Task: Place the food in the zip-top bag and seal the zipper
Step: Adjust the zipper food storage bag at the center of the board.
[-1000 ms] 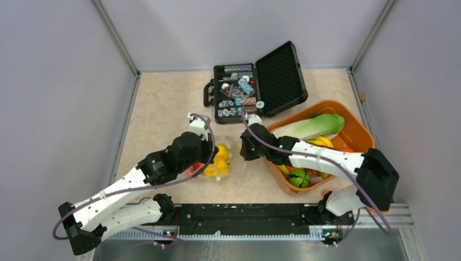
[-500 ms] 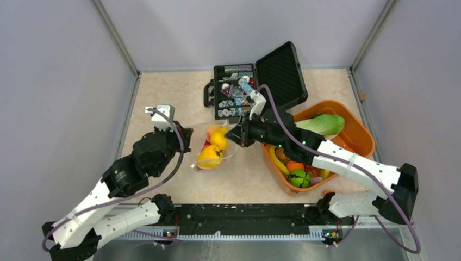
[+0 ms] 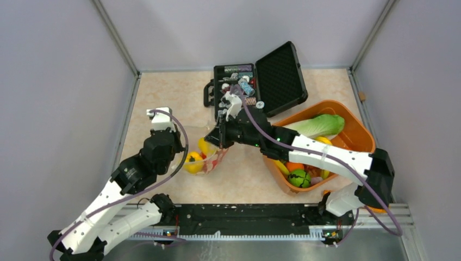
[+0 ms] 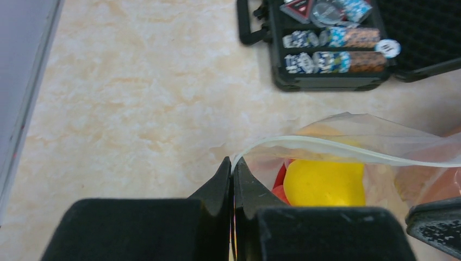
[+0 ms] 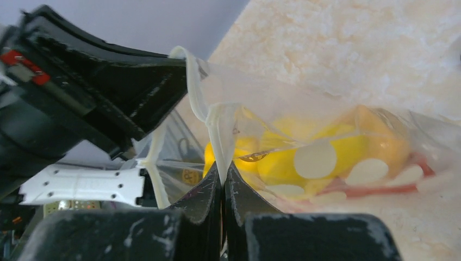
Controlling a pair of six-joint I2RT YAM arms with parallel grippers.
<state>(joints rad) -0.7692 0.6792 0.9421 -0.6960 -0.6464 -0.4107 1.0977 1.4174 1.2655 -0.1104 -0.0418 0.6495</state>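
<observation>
open chip case [image 3: 235, 93] behind zip bag [image 3: 211, 159], orange tub [image 3: 363, 134] on R

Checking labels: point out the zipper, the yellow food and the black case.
zipper [image 4: 337, 147], left wrist view, middle of the strip
yellow food [image 4: 323, 182], left wrist view, broad side
black case [image 3: 282, 70], top view, open lid

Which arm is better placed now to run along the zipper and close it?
Right, probably. The left claw pinches the zipper at its end, a good anchor; the right claw is shut on the strip further along, so it could slide.
</observation>
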